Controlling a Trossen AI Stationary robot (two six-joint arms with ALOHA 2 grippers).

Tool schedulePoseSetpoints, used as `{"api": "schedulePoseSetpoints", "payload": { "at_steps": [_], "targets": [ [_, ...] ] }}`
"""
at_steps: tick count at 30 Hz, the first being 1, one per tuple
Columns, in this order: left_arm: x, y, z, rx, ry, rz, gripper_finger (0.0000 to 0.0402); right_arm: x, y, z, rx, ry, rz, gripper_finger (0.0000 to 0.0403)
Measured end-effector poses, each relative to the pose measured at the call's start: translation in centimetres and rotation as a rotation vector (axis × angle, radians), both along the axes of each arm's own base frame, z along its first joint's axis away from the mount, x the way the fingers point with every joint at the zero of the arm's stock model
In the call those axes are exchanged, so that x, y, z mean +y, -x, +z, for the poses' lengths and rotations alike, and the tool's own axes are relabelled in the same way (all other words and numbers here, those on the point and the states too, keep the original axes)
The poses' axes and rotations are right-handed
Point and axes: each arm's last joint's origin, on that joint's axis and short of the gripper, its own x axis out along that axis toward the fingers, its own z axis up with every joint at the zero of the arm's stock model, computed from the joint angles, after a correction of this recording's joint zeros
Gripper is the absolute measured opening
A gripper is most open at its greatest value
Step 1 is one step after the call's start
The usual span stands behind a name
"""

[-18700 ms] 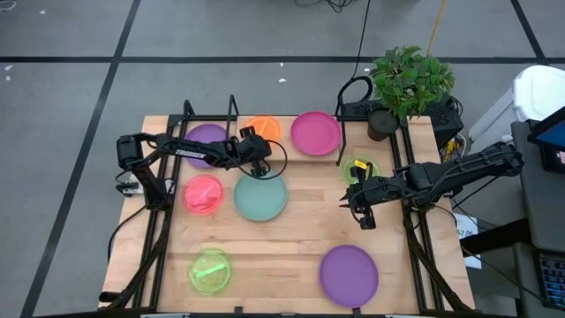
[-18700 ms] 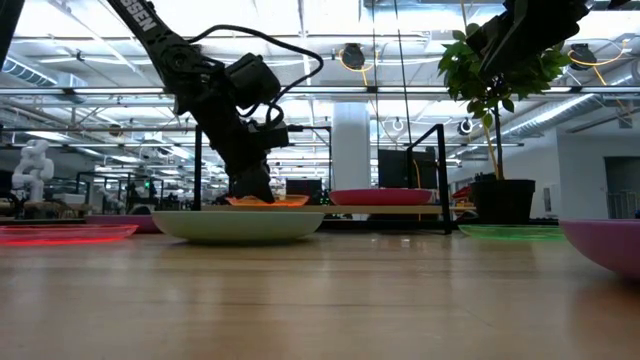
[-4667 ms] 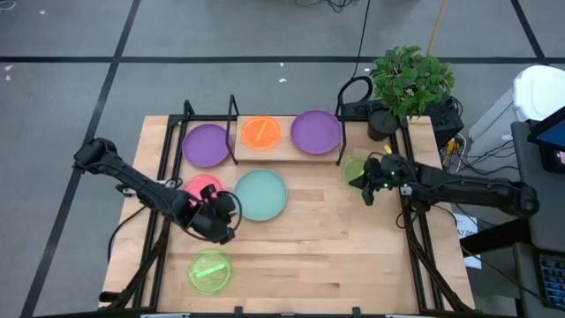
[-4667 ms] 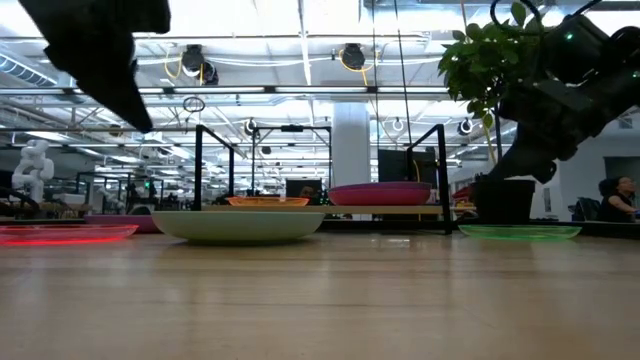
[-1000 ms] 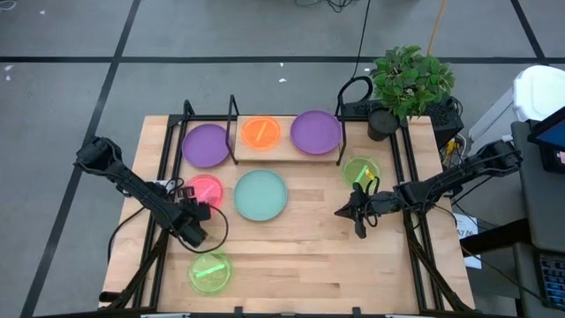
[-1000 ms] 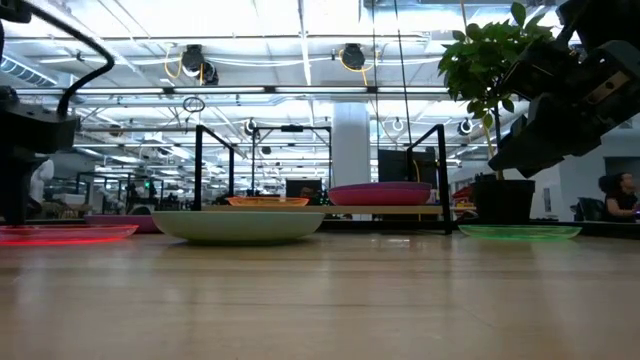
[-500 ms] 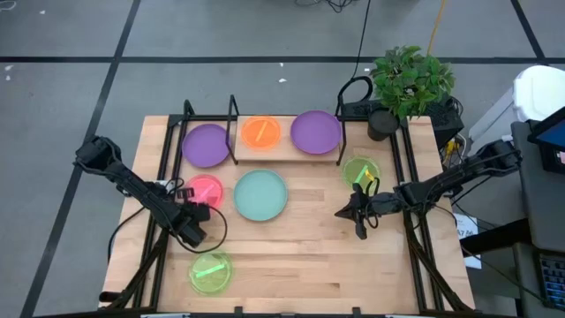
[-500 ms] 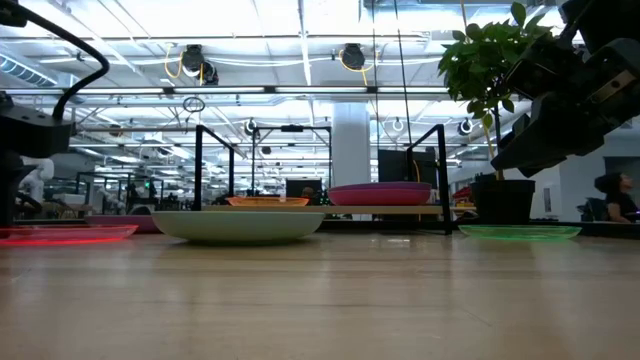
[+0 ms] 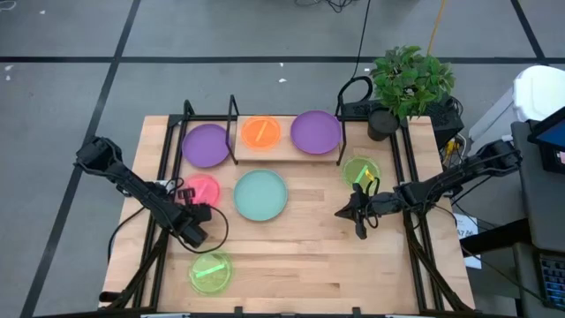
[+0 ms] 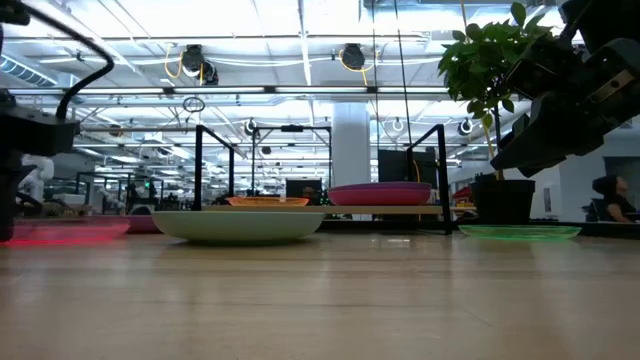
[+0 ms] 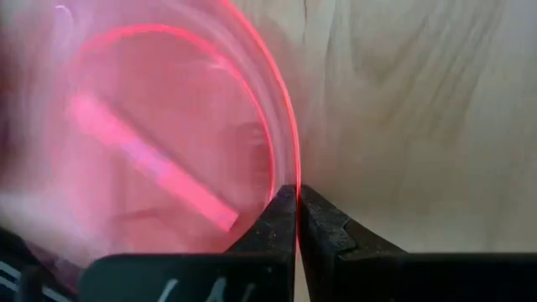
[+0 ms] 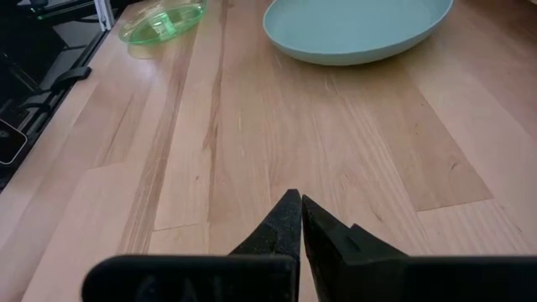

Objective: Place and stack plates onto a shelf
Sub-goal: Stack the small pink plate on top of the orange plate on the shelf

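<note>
The plates lie spread over the worktop (image 9: 300, 265), some already up on the shelf (image 9: 284, 152). Nearest the front edge sits a green plate (image 9: 210, 272), alone at the left front. Just behind it the left claw (image 11: 297, 204) is down low at the red plate (image 9: 203, 190), its two fingers pinched tight on that plate's near rim; in the left wrist view the thin red edge runs right into the closed tips. Beside the red plate, toward the middle, rests the teal plate (image 9: 261, 194), bare and untouched. Over on the right, the right claw (image 12: 299, 203) hangs above bare wood with its fingers pressed together and nothing between them, pointing across toward the teal plate. A second green plate (image 9: 360, 171) lies behind that claw, near the right rail. Farther back, the shelf carries an orange plate (image 9: 261, 132) and a purple plate (image 9: 315, 132) side by side. Another purple plate (image 9: 207, 145) lies just beside the shelf's left end frame; whether it is on the plank I cannot tell. A potted plant (image 9: 409, 84) stands at the far right corner.
</note>
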Motion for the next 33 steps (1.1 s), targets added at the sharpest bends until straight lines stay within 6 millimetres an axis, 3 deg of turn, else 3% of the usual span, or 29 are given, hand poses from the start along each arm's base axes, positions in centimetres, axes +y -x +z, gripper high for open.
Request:
{"api": "schedulePoseSetpoints", "payload": {
  "at_steps": [10,24,33],
  "targets": [
    [-0.9,-1.4,2.8,-0.027,-0.019,-0.029,0.0004,0.0,0.0,0.0,0.0,0.001,-0.001,0.0],
    [-2.7,-4.2,9.0,-0.138,-0.019,-0.189,0.0003,0.0,0.0,0.0,0.0,0.001,-0.001,0.0],
    [-1.9,-6.3,11.7,-0.204,-0.053,-0.27,0.0003,0.0,0.0,0.0,-0.002,0.009,-0.001,0.0]
  ]
}}
